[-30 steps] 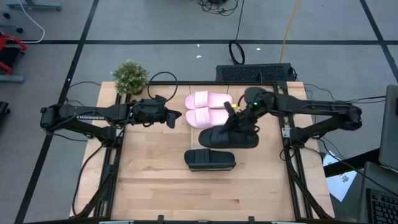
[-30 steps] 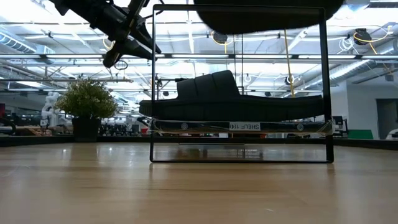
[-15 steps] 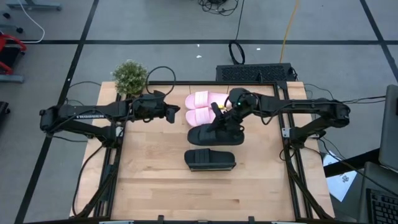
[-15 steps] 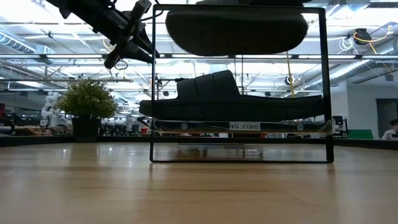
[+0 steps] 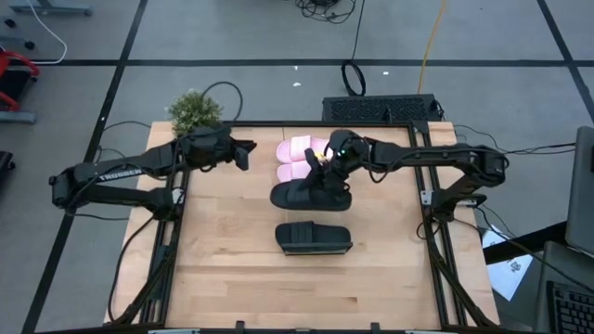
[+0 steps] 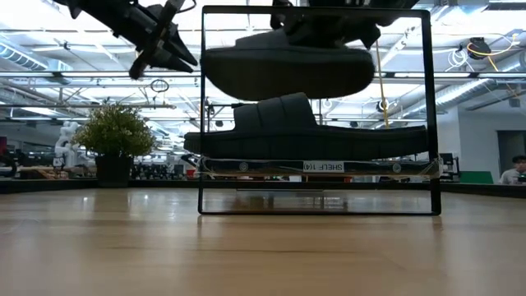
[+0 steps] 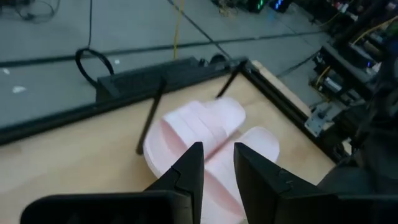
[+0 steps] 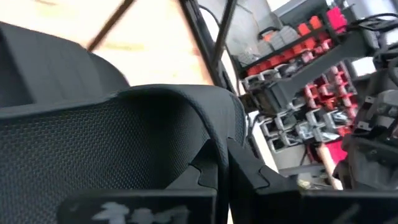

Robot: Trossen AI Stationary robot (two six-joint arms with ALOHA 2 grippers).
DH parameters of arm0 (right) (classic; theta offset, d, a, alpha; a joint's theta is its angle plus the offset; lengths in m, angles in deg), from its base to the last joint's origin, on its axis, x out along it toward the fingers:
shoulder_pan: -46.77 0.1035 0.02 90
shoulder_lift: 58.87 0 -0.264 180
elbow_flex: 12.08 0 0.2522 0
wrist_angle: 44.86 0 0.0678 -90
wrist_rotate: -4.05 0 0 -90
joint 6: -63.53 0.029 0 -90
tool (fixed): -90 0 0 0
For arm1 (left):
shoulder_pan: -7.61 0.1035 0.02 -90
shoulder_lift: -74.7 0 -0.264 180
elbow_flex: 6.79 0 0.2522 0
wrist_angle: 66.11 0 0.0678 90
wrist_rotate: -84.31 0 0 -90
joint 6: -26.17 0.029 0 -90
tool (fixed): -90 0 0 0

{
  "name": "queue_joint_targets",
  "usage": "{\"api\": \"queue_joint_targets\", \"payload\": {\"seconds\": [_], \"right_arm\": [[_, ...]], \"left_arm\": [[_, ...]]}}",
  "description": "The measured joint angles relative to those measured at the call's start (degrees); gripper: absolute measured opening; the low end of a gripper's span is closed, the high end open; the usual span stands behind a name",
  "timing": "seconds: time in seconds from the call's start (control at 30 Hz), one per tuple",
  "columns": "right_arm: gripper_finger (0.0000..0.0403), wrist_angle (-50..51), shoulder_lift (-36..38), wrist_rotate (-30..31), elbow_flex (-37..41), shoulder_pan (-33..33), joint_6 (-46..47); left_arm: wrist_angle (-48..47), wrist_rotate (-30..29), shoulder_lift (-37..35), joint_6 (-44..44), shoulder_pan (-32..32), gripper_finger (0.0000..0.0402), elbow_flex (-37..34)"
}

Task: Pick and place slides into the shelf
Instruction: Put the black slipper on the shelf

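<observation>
Two pink slides (image 5: pixel 303 158) side by side at the table's far edge; two black slides: one (image 5: pixel 314 237) resting mid-table, one (image 5: pixel 311 195) clamped aloft in right gripper (image 5: pixel 327 173). Left gripper (image 5: pixel 243 154), slightly parted, empty, pointing toward pink pair.

Narrow dark-edged see-through shelf (image 6: pixel 431 123) as landmark: one black slide (image 5: pixel 314 238) on it; second black slide (image 5: pixel 311 195) behind; two pale pink slides (image 5: pixel 299 160) farther behind.
</observation>
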Motion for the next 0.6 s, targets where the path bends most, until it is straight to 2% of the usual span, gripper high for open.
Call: {"api": "queue_joint_targets", "payload": {"seconds": [0.3,0.43,0.6], "right_arm": [[0.0000,-1.0,-5.8,0.3,0.0,-0.4,-3.7],[0.0000,-1.1,-8.0,3.4,0.0,-0.2,-6.7],[0.0000,-1.0,-8.6,3.3,0.0,0.3,-5.4]], "left_arm": [[0.1,0.0,-3.3,3.5,2.8,0.0083,0.0],[-0.2,0.0,-3.4,4.9,2.8,0.0083,0.0],[-0.2,0.0,-3.4,6.2,2.8,0.0083,0.0]]}}
